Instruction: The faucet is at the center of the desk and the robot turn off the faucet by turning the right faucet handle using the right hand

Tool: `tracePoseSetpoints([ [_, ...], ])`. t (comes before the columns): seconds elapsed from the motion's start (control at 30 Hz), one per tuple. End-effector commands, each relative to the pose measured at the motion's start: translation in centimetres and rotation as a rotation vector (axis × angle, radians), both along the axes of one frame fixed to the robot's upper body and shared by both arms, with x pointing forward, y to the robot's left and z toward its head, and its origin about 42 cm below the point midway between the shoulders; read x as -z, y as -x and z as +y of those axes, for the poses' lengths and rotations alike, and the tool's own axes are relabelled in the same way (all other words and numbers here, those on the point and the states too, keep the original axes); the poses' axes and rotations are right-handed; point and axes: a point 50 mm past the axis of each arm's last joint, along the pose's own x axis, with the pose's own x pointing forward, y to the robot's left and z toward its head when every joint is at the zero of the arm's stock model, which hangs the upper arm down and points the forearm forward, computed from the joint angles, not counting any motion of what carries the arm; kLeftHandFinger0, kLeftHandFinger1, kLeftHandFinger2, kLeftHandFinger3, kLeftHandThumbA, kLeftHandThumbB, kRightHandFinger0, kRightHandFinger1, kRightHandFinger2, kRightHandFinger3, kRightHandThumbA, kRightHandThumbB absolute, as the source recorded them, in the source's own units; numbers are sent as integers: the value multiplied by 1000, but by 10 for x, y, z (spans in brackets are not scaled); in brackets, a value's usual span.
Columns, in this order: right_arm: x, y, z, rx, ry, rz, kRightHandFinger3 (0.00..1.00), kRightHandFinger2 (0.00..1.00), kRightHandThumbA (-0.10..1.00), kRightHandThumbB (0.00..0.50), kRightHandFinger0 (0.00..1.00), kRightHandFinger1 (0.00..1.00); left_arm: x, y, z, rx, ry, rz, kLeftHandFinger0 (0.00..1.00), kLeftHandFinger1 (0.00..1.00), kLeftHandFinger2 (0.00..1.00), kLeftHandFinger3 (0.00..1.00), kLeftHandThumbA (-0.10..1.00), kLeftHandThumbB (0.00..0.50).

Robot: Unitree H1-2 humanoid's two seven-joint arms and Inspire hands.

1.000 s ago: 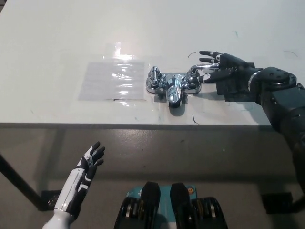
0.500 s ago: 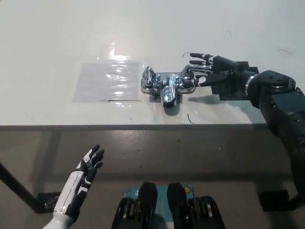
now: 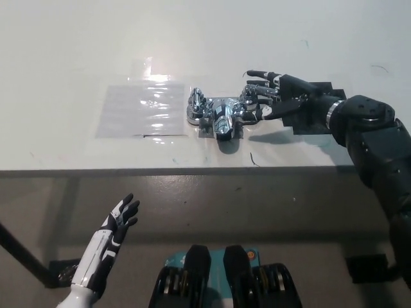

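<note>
Chrome faucet sits near the middle of the white table, a little back from the near edge. Polished, mirror-bright metal with dark reflections. It has a short central body with a spout pointing toward the near edge, and a handle at either side. The left faucet handle stands free and untouched. The right faucet handle is partly covered by the black fingers; its exact angle cannot be read. The faucet base rests on a small dark patch on the table surface.

Just left of the faucet, a clear plastic sheet lies flat on the table, glare across its middle, its right edge close to the left faucet handle.

Right robot hand, black, reaches in from the right at table height, palm side toward the faucet. Fingers are extended and somewhat spread; the fingertips are at the right faucet handle, apparently touching it, with one upper finger stretched past above it. No closed grasp around the handle is visible. The black forearm runs off toward the lower right.

Left robot hand, white with dark fingers, hangs below the table's near edge at the lower left, over the floor, well apart from the faucet. Fingers are apart and hold nothing.

A few thin dark marks dot the table near the faucet and toward the far right.
</note>
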Motion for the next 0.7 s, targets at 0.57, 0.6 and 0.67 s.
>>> tracePoseSetpoints([
  [0.57,-14,23,142,156,-15,-286,1000,1000,1000,417,1000,1000,-13,-2,8,-6,4,-46,1000,1000,1000,1000,970,321],
  [0.6,-12,26,146,213,-27,-293,1000,1000,1000,403,1000,1000,-13,-2,8,-6,3,-48,1000,1000,1000,1000,972,314],
  [0.67,-12,30,153,326,-64,-319,1000,1000,1000,371,1000,1000,-13,-2,9,-5,0,-53,1000,1000,1000,1000,973,311],
])
